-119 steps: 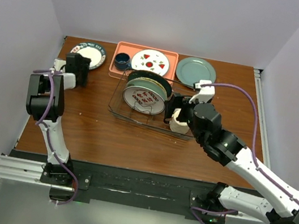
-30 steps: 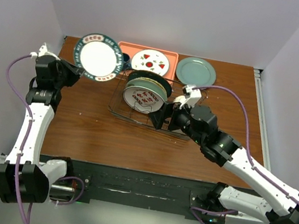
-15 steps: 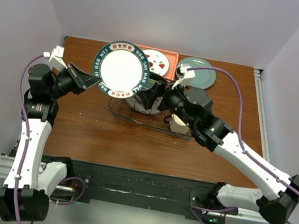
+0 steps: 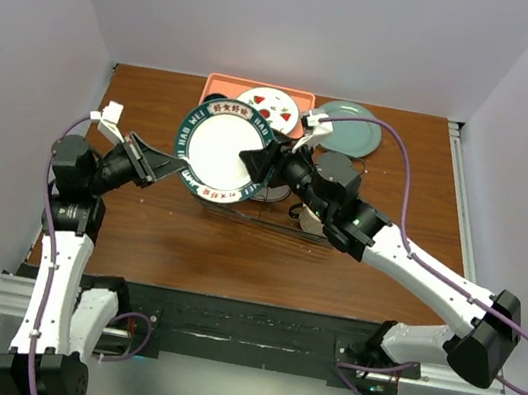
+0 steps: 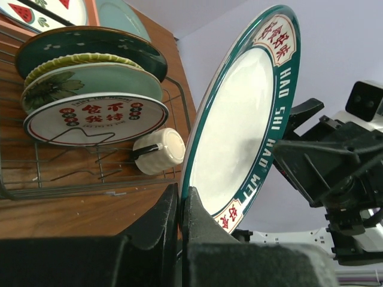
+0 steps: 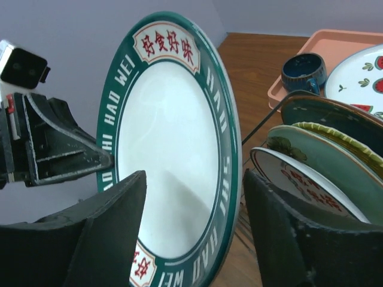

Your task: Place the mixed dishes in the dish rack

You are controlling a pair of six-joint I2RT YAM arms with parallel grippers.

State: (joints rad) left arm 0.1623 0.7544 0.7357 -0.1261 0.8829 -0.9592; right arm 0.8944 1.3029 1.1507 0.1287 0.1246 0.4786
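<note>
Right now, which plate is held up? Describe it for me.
Find the wire dish rack mid-table. Above its left end, the left gripper holds a plate by its rim. Only it has a white centre ringed by a lettered dark green band.

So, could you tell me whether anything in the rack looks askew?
The ribbed cream mug stands upside down on the dish rack wires, beside the standing plates; nothing else stands out.
</note>
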